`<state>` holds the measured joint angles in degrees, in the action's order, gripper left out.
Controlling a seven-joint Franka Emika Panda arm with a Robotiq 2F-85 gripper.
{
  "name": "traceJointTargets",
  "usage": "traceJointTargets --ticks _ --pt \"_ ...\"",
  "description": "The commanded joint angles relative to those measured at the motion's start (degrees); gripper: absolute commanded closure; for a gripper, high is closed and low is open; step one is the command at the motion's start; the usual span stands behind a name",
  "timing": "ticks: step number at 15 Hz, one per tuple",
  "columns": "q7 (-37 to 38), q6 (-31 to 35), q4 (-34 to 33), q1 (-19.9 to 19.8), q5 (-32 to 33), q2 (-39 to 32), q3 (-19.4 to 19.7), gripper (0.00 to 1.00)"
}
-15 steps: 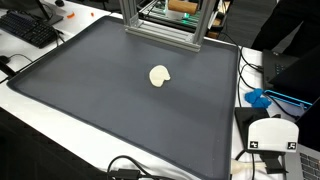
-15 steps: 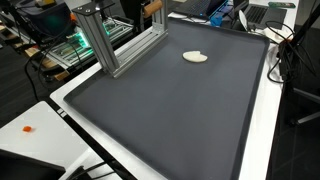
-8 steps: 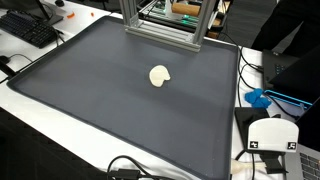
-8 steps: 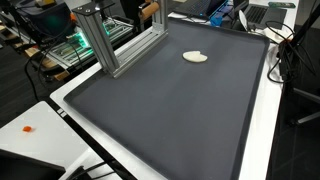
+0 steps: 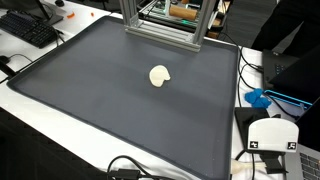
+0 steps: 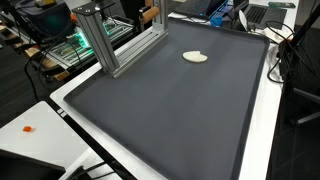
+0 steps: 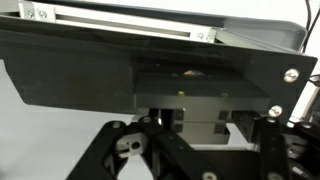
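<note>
A small cream, round, flattish object lies on the dark grey mat in both exterior views [image 5: 159,75] [image 6: 195,57]. The arm and gripper do not show in either exterior view. In the wrist view the gripper [image 7: 196,142] shows only as dark linkages at the bottom left and right, set wide apart with a grey block with dark square marks between them. Close in front of it is a dark, flat structure [image 7: 150,70] with screws and a pale rail [image 7: 120,20] along the top. The cream object is not in the wrist view.
An aluminium frame [image 5: 160,25] [image 6: 105,40] stands at the mat's far edge with electronics behind it. A keyboard [image 5: 28,28], cables [image 5: 125,168], a blue item [image 5: 258,98] and a white device [image 5: 272,135] lie off the mat [image 5: 100,90].
</note>
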<state>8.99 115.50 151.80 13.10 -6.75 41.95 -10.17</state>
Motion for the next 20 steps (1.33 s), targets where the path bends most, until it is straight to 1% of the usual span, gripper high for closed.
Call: traceJointTargets --ticks 1,4,8,9,11,13,20 --pt "-0.79 1.37 0.75 0.41 -2.08 2.09 -0.13 0.0" --pt "-1.3 2.33 -1.52 0.09 -1.64 1.3 -0.26 0.0" --pt "-0.78 4.25 -6.73 -1.35 0.1 -2.63 -1.15 0.0" --pt "0.46 4.98 -8.18 -2.25 0.68 -4.51 -1.76 0.0" --pt "0.57 7.73 -9.65 -2.95 0.96 -7.51 -2.11 0.0" --pt "0.71 10.62 -10.69 -3.43 1.15 -10.54 -2.51 0.0" --pt "2.87 17.13 -13.58 -4.63 2.93 -21.08 -3.23 0.0"
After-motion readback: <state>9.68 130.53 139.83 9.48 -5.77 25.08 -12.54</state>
